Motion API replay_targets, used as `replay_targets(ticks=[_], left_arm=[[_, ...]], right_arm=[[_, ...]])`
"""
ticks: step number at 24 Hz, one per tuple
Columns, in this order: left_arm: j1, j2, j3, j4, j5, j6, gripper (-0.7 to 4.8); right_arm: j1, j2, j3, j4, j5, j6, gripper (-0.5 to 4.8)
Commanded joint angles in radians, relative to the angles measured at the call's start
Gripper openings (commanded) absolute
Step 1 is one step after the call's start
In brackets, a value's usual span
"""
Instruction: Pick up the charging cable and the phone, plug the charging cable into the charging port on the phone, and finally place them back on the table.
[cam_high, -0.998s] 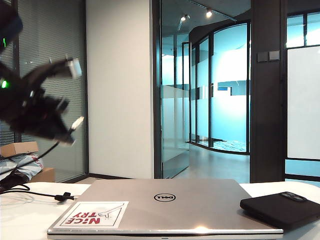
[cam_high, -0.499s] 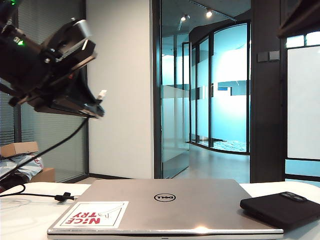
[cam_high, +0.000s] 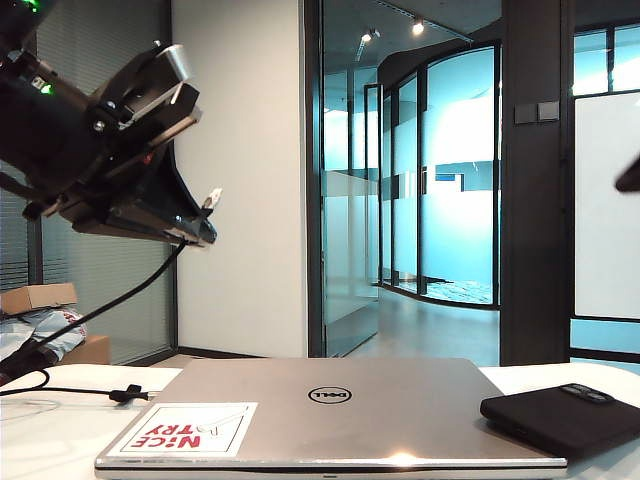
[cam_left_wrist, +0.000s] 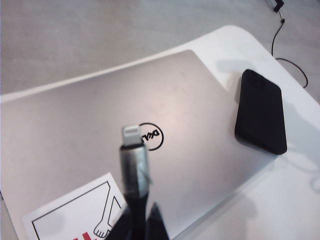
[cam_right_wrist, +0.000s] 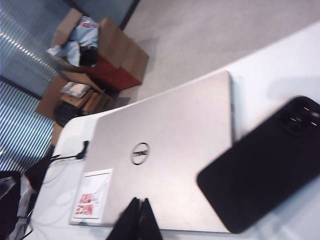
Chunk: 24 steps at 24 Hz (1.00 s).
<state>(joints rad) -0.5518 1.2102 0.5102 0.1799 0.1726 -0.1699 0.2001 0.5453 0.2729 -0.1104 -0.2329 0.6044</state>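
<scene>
Silver laptop (cam_high: 330, 410) lies under both grippers — left gripper (cam_high: 195, 225) clamps charging cable (cam_left_wrist: 134, 167) aloft; right gripper (cam_right_wrist: 137, 220) pinched empty above phone (cam_right_wrist: 262, 175), table (cam_high: 50, 440) beneath.

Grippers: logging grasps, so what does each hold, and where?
Left gripper holds the thin black charging cable just behind its silver plug, raised over the laptop. Right gripper is shut, empty.
</scene>
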Motion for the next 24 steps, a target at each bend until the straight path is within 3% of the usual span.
replay_targets(ticks=[1,4,9,11,14,16,18,24], left_arm=[[-0.005,0.009,-0.001,-0.018,0.003,0.005,-0.06],[-0.005,0.008,-0.001,-0.042,0.003,0.005,-0.06],[-0.005,0.008,-0.001,-0.047,0.003,0.004,-0.06],[-0.005,0.008,-0.001,-0.046,0.003,0.004,-0.06],[-0.005,0.008,-0.001,-0.044,0.003,0.005,-0.06],[-0.005,0.008,-0.001,-0.044,0.003,0.005,-0.06],[-0.005,0.008,-0.001,-0.044,0.003,0.005,-0.06],[-0.005,0.008,-0.001,-0.044,0.003,0.005,-0.06]], right_arm=[[-0.053,0.006,-0.047,0.048,-0.028,0.011,-0.02],[-0.095,0.014,-0.086,0.04,-0.04,0.084,-0.01],[-0.139,0.021,-0.145,0.038,-0.035,0.311,0.0],[-0.146,0.026,-0.146,0.034,-0.036,0.323,0.61],[-0.146,0.039,-0.146,0.034,-0.036,0.323,2.72],[-0.146,0.052,-0.146,0.034,-0.037,0.328,3.51],[-0.147,0.086,-0.146,0.042,-0.042,0.355,3.75],[-0.148,0.222,-0.146,0.154,-0.103,0.389,3.75]])
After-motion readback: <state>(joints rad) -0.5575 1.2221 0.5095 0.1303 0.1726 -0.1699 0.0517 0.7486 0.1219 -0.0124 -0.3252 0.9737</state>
